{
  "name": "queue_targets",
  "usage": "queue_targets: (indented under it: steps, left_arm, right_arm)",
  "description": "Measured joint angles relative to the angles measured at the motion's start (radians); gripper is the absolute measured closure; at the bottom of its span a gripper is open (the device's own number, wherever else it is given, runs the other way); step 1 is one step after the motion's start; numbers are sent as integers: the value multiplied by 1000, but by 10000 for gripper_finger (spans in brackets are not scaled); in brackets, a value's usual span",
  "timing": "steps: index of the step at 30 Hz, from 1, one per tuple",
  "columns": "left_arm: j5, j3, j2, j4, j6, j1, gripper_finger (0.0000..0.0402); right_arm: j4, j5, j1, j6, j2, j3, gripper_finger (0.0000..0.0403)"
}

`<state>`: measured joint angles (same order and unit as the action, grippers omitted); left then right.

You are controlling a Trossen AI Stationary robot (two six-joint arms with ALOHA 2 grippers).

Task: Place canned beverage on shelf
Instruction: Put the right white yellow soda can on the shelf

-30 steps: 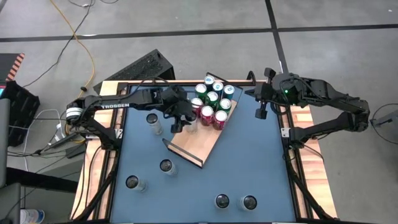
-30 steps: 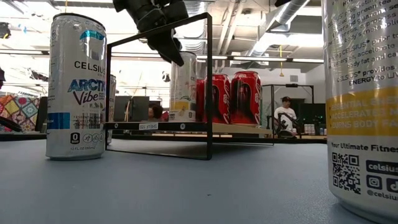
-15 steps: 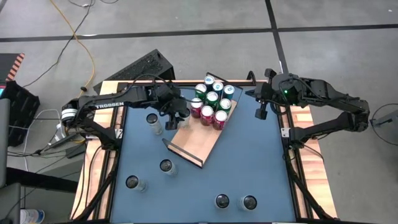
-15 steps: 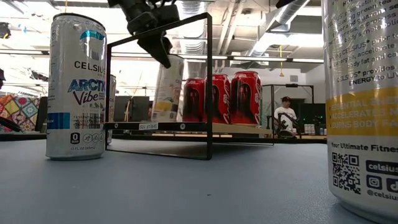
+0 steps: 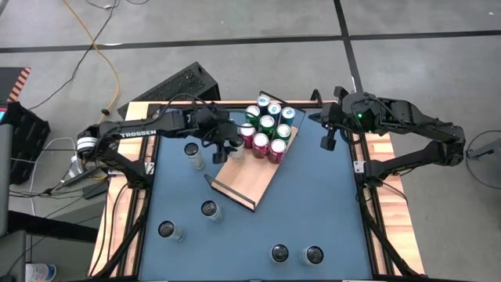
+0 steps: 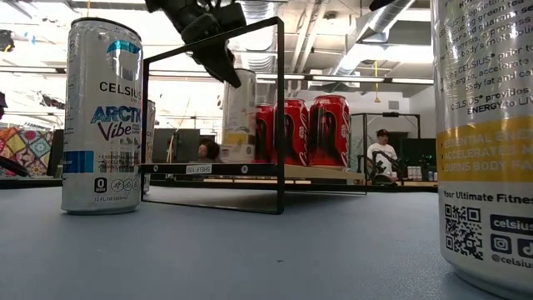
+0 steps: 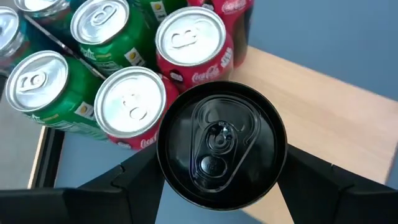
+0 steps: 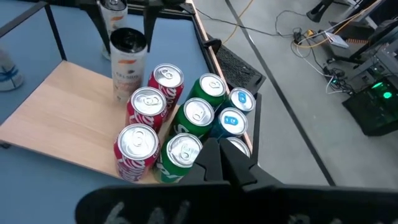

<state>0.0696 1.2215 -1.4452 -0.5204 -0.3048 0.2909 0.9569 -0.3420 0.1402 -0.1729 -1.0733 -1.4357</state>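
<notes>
**me:** Black-topped can [image 7: 221,141] is what I've got in the left gripper [image 5: 223,142] right now, over the wooden shelf [image 5: 254,180] by its far left edge, just beside the red cans [image 5: 266,142]. From the low camera I can't tell if its base is on the board yet.

**other op:** any tips for setting it down?

**me:** I'd keep it upright, lower it straight down till the base sits flat on the wood, leave a sliver of gap to the nearest red can so nothing gets knocked, then let go and lift straight up.

**other op:** and the jaws?

**me:** Left ones are spread about a can's width, pinching the can on both sides. Right gripper [image 5: 328,129] is pressed together, holding nothing, parked over the table's far right corner.
</notes>
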Motion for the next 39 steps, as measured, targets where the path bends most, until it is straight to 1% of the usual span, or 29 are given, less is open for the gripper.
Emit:
queue_targets:
  steps: [6,10,19,22,31,36,39]
  left_arm:
    - [1,-49,5,68,24,-35,151]
    - [-1,-49,6,61,0,-55,151]
    - [26,-49,6,50,-47,-43,151]
    - [56,-49,6,50,-38,-27,151]
    - [53,-51,6,47,-28,-22,151]
    - [35,-127,29,120,3,-22,151]
    - [30,-141,46,151,1,-24,151]
  right_arm:
    - [1,0,0,1,0,0,403]
    - [1,0,0,0,0,0,403]
    - [1,0,0,0,0,0,403]
    - [1,0,0,1,0,0,403]
    - [1,0,0,10,0,0,403]
    - [1,0,0,15,-1,0,403]
    - [1,0,0,16,-2,0,403]
